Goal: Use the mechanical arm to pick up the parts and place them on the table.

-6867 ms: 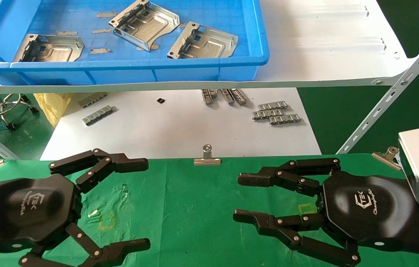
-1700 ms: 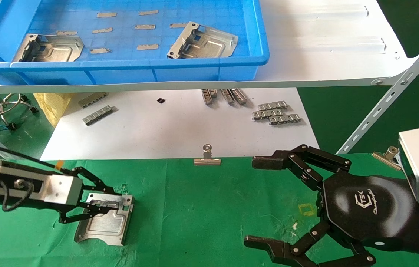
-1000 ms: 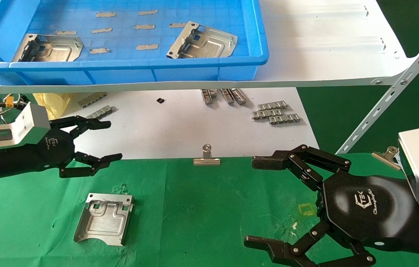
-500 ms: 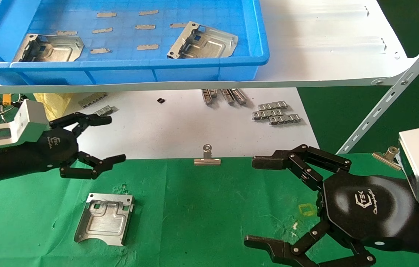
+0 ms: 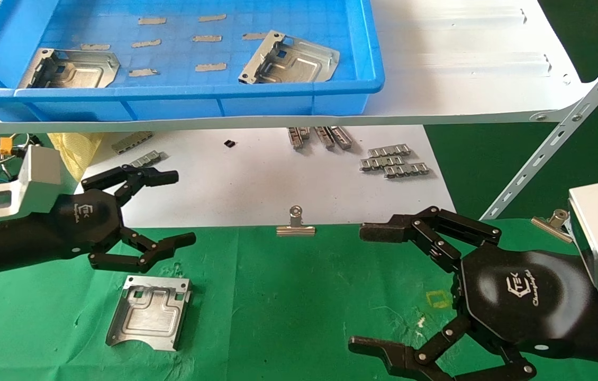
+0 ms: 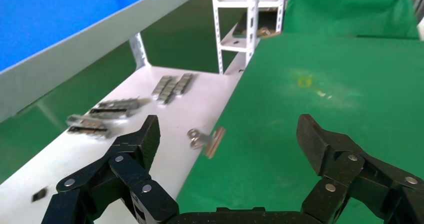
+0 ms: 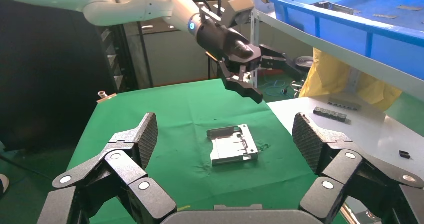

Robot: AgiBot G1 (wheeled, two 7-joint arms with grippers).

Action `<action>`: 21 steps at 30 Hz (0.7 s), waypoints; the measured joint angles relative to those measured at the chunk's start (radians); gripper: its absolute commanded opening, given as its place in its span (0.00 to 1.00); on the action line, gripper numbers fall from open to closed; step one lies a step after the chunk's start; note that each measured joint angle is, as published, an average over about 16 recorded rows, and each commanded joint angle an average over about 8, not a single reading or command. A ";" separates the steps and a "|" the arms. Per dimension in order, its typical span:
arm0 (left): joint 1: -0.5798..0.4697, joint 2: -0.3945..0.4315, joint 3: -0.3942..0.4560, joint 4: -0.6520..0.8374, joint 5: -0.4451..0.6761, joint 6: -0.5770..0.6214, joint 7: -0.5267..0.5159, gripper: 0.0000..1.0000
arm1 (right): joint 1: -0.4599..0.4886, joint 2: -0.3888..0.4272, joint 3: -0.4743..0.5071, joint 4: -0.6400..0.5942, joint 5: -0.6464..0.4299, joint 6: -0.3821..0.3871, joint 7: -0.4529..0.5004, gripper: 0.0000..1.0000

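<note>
One silvery stamped part point(image 5: 150, 312) lies flat on the green table point(image 5: 278, 296); it also shows in the right wrist view point(image 7: 233, 144). Two more parts point(image 5: 69, 67) point(image 5: 289, 59) lie in the blue tray point(image 5: 172, 100) on the white shelf. My left gripper point(image 5: 174, 207) is open and empty, raised above the table's far left edge just beyond the placed part. My right gripper point(image 5: 365, 288) is open and empty, high over the table's right side. In the left wrist view the open left gripper point(image 6: 230, 134) spans cloth and white sheet.
A white shelf board point(image 5: 463, 79) overhangs a white sheet point(image 5: 256, 180) with small grey ribbed strips point(image 5: 391, 161). A silver binder clip point(image 5: 295, 225) grips the cloth's far edge, another point(image 5: 552, 222) at the right. A slanted shelf strut point(image 5: 558, 137) stands at the right.
The left gripper set a part from the tray on the cloth, let go and opened, rose away, and is now moving right and back. The right arm has stayed still over the last second.
</note>
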 measured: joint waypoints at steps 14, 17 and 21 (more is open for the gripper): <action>0.150 -0.064 -0.129 -0.299 -0.047 -0.022 -0.184 1.00 | 0.000 0.000 0.000 0.000 0.000 0.000 0.000 1.00; 0.182 -0.077 -0.157 -0.363 -0.057 -0.027 -0.223 1.00 | 0.000 0.000 0.000 0.000 0.000 0.000 0.000 1.00; 0.225 -0.096 -0.194 -0.449 -0.071 -0.034 -0.276 1.00 | 0.000 0.000 0.000 0.000 0.000 0.000 0.000 1.00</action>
